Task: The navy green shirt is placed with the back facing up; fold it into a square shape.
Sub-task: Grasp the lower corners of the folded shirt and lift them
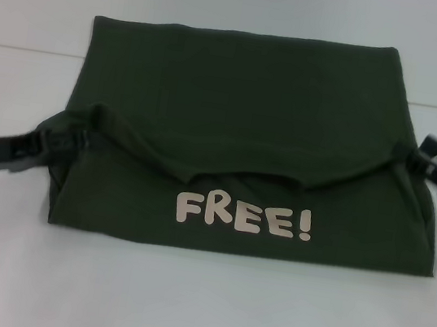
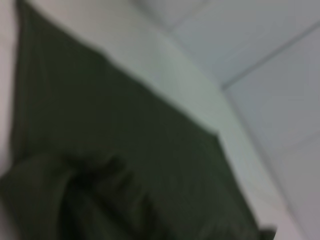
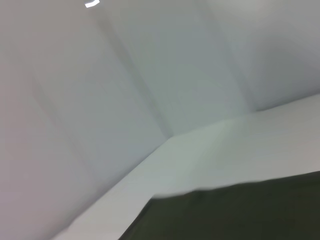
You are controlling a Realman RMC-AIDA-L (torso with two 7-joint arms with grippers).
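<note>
White table: bare surface nearest the viewer, extending under and beyond the garment. Navy green shirt: lies mid-table, partly folded; a dark upper layer drapes forward, its sagging edge just above pale beige lettering reading "FREE!" on the exposed lower panel. Left gripper: at the shirt's left edge, fingers opening, releasing bunched cloth. Right gripper: at the right edge, likewise releasing fabric.
</note>
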